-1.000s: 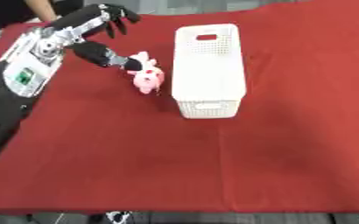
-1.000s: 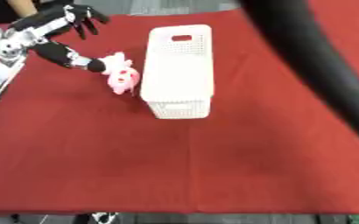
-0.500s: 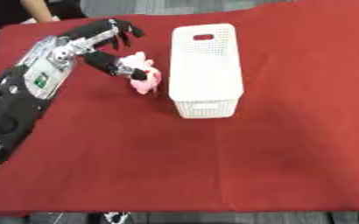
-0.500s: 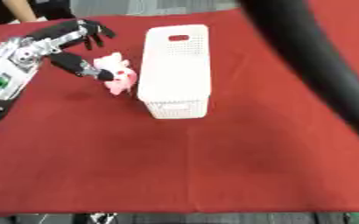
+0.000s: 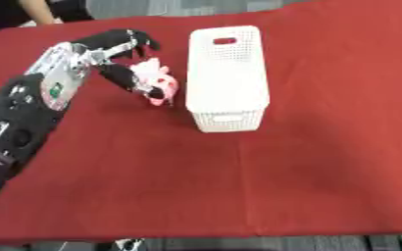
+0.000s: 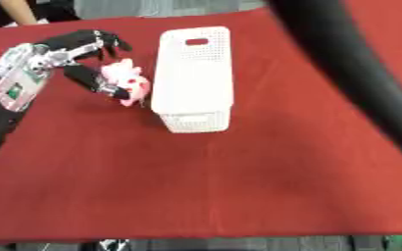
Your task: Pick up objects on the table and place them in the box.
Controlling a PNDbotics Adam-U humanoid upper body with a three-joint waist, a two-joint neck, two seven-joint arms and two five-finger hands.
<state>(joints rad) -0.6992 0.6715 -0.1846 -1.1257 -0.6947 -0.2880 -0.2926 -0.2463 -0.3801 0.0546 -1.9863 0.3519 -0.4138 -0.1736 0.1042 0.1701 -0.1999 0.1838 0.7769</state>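
You see even, bright overhead lighting across the red tablecloth (image 5: 238, 186), with no glare spots. The white box (image 5: 226, 73) casts only a faint, soft shadow on the cloth just beside its near end. Both views are soft throughout; edges of the box's perforations smear. In the right eye view, a thick black band (image 6: 359, 73) to the right of the box is strongly defocused, its borders blurred.
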